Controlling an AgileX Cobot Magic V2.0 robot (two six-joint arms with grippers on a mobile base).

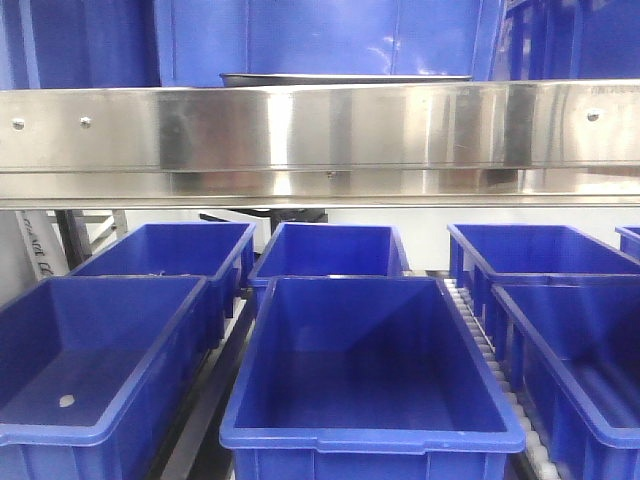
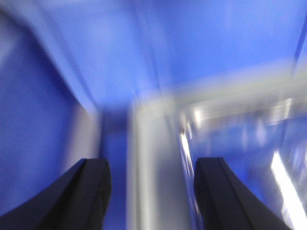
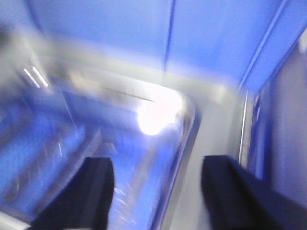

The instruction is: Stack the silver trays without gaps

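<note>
Front-facing view shows the silver trays (image 1: 345,77) only as a thin dark edge on the shelf above the steel rail (image 1: 320,140), with blue bins (image 1: 300,35) behind. I cannot tell how many trays lie there.

Both wrist views are heavily blurred. The left gripper (image 2: 152,191) is spread wide, with its dark fingers either side of the tray's left rim (image 2: 138,158). The right gripper (image 3: 158,191) is just as wide, straddling the right rim (image 3: 180,153) near a bright corner. Neither seems to hold anything.

The step in hand looks like taking the tray by its two opposite rims. To do it well, both grippers should close together at matching points and lift level. The tray should then come down square so the corners meet. Polished steel is slippery, and an uneven pinch would likely tilt the tray and leave a gap.
</note>
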